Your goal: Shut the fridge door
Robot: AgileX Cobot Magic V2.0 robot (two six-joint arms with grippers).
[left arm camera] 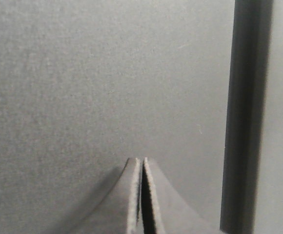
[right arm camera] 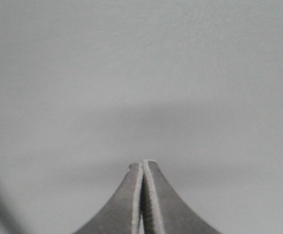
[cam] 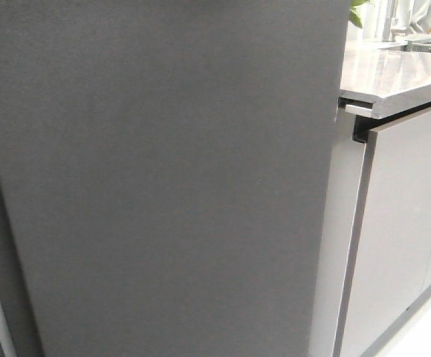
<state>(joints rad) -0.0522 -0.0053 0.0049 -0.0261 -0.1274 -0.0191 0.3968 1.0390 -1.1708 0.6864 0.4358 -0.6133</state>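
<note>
Left claw (left arm camera: 142, 163), right claw (right arm camera: 143, 165) — both closed — one fridge door (cam: 163, 178).

Both hands, left (left arm camera: 142, 168) and right (right arm camera: 143, 168), have grey tapering fingers with pale ridged pads.

**Greys Across the Kitchen**

The fridge door (cam: 163, 178) is plain matte dark grey. At three o'clock, the cabinet fronts (cam: 401, 238) are glossy light grey under a pale speckled countertop (cam: 394, 74). Green leaves (cam: 358, 11) show at one o'clock.
</note>
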